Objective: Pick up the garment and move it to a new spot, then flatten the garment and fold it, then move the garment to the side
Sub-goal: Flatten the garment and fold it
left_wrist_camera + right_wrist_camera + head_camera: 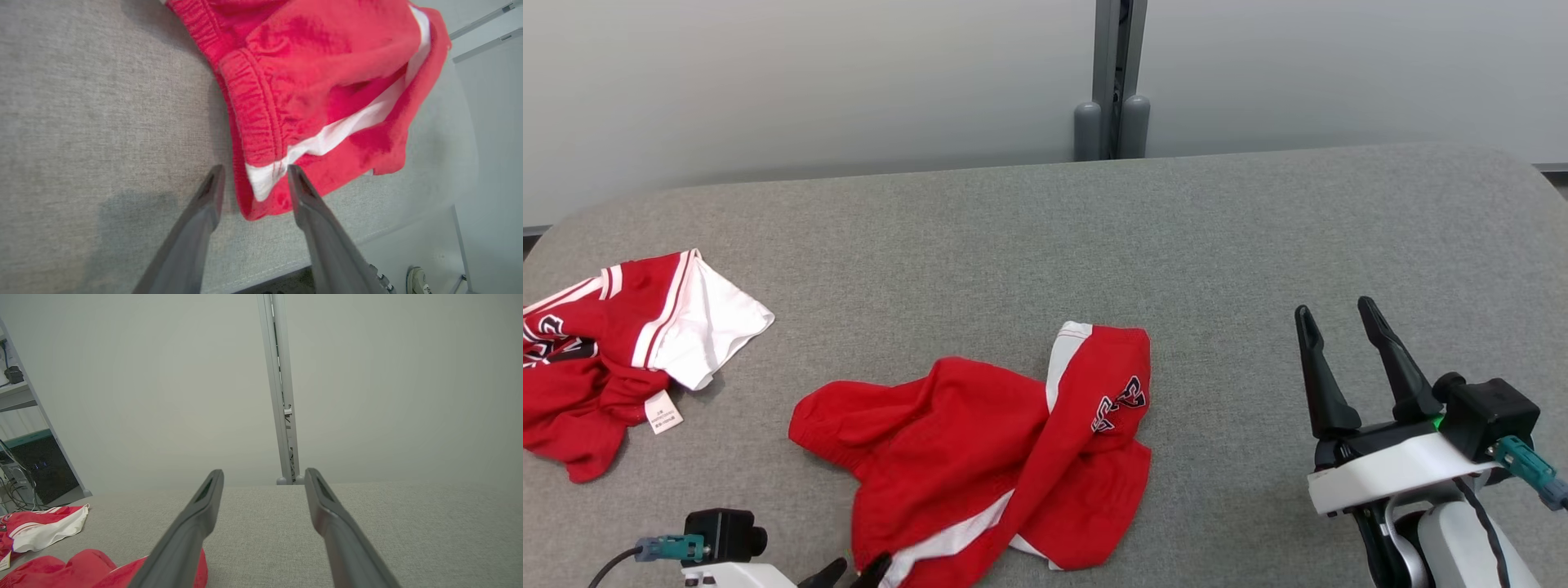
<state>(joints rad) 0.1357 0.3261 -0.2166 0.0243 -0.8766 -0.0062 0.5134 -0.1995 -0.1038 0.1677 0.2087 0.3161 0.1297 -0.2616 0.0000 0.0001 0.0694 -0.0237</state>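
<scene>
Left gripper (255, 168) open astride the garment (980, 457) hem, gripping nothing; right gripper (1335, 307) wide, empty — relocation looks done; flattening needs corner grips.

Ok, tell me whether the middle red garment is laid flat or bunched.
Bunched: the garment lies crumpled on the table, one part twisted over the rest.

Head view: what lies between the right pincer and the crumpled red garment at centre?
Only bare grey tabletop separates the right pincer from the red garment, per the head view.
</scene>
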